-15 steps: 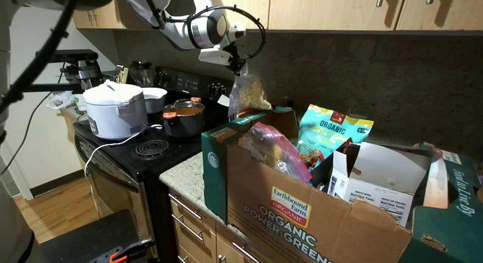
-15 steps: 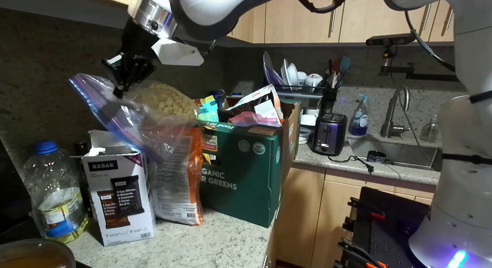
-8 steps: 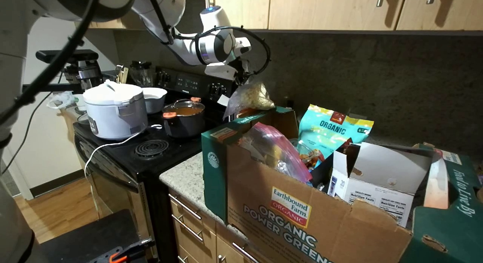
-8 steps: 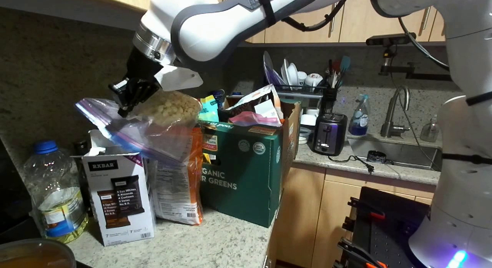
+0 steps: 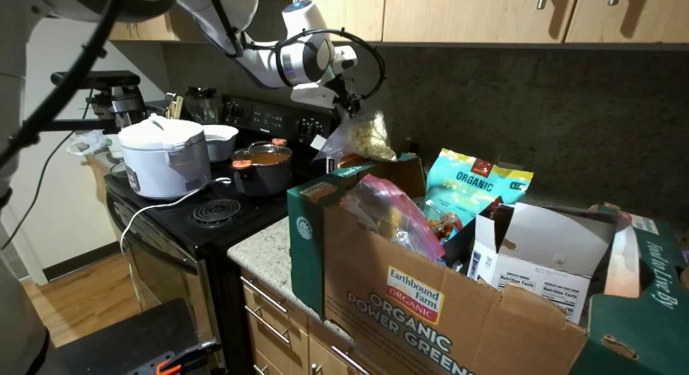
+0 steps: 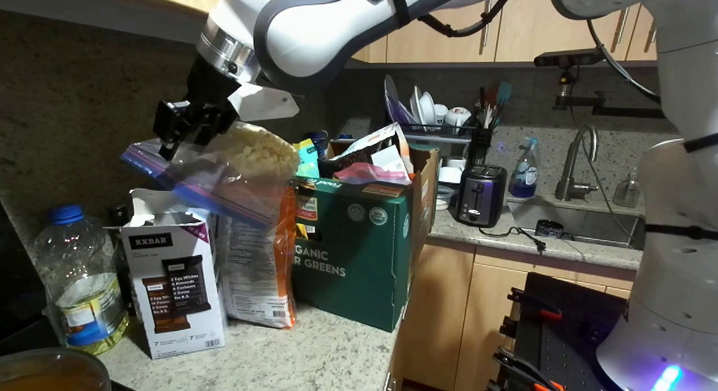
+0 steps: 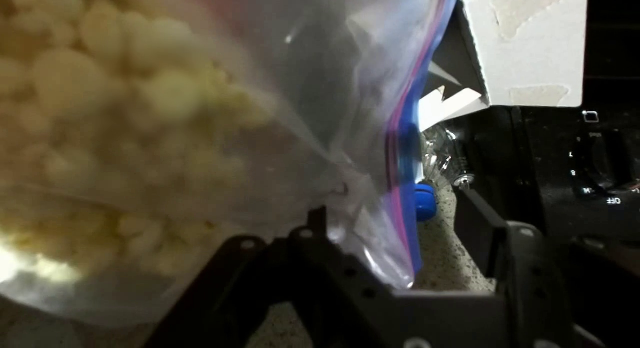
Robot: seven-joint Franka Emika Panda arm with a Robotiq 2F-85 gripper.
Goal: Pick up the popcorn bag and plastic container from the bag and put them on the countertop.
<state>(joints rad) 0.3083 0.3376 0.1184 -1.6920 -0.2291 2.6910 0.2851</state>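
"What changed?"

"The black two-fingered tool point(image 7: 390, 205) has spread wide; the crinkly clear plastic bag of pale yellow popcorn point(image 6: 247, 166), hanging from it a second ago, seems loose just beneath it."

"Delivered, then?"

"Probably not: it looks propped on the tall orange-and-white pouch point(image 6: 258, 279), above the light grey speckled tabletop point(image 6: 314, 352). The small round dark plastic tub isn't visible."
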